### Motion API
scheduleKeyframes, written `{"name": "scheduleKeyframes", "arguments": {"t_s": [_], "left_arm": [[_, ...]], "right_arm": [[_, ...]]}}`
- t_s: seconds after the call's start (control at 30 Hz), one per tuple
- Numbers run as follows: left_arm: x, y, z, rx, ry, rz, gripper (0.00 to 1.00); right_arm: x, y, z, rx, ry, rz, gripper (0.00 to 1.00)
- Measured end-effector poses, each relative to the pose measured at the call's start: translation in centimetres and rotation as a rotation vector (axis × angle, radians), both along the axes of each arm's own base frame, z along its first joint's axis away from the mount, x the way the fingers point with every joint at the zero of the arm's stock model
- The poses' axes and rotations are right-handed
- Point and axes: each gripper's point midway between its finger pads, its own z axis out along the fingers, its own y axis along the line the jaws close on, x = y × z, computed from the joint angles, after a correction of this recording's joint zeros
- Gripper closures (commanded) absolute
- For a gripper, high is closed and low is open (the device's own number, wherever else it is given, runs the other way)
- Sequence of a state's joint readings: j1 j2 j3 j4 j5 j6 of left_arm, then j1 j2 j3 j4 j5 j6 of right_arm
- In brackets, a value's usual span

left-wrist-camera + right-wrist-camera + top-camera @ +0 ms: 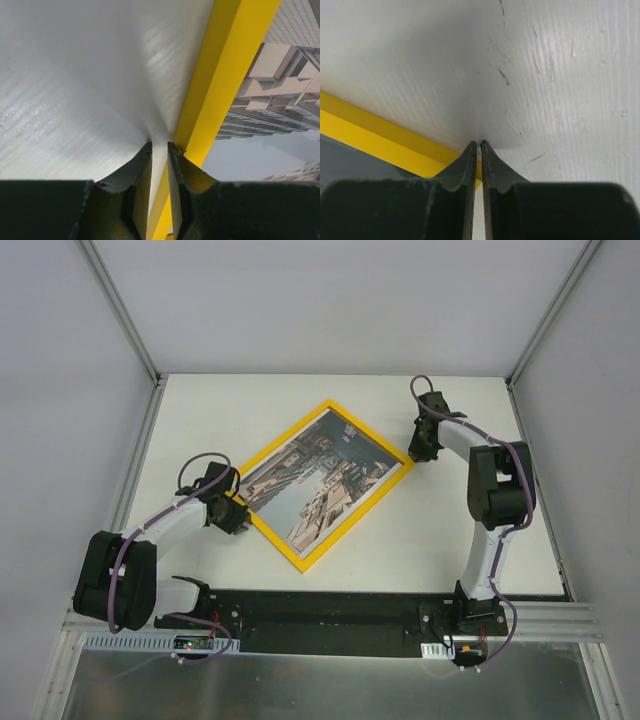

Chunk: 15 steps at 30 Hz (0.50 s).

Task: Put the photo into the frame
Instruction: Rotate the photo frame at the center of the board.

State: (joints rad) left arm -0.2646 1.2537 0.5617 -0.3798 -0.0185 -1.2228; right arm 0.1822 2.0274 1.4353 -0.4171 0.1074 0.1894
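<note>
The frame (pixel 297 562) lies flat and askew on the table (pixel 200 420), yellow face up, with the photo (pixel 320 475) inside it, print upward. The left claw (pixel 160 145) is nearly closed and grips nothing, its tips on the table against the frame's outer edge. The right claw (pixel 480 144) is closed and empty, just outside the frame's right corner.

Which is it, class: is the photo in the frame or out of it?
In: the photo lies face up inside the frame, yellow border showing on all four sides.
</note>
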Motion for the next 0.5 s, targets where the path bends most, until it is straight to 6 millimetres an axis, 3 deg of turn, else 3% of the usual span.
{"name": "scheduleKeyframes", "arguments": {"t_s": [0.13,0.23,0.4,0.5], "left_arm": [[2.0,1.4,0.0,0.010,0.019,0.059,0.83],[4.1,2.6,0.1,0.024,0.035,0.086,0.83],[9.5,4.3,0.2,0.054,0.030,0.091,0.85],[13.4,4.9,0.3,0.071,0.006,0.067,0.85]], "right_arm": [[-1.9,0.1,0.0,-0.022,0.005,0.010,0.89],[-4.6,0.4,0.0,-0.036,0.022,0.032,0.89],[-9.7,1.3,-0.1,-0.050,0.048,0.078,0.89],[-13.4,2.8,-0.4,-0.045,0.057,0.129,0.89]]}}
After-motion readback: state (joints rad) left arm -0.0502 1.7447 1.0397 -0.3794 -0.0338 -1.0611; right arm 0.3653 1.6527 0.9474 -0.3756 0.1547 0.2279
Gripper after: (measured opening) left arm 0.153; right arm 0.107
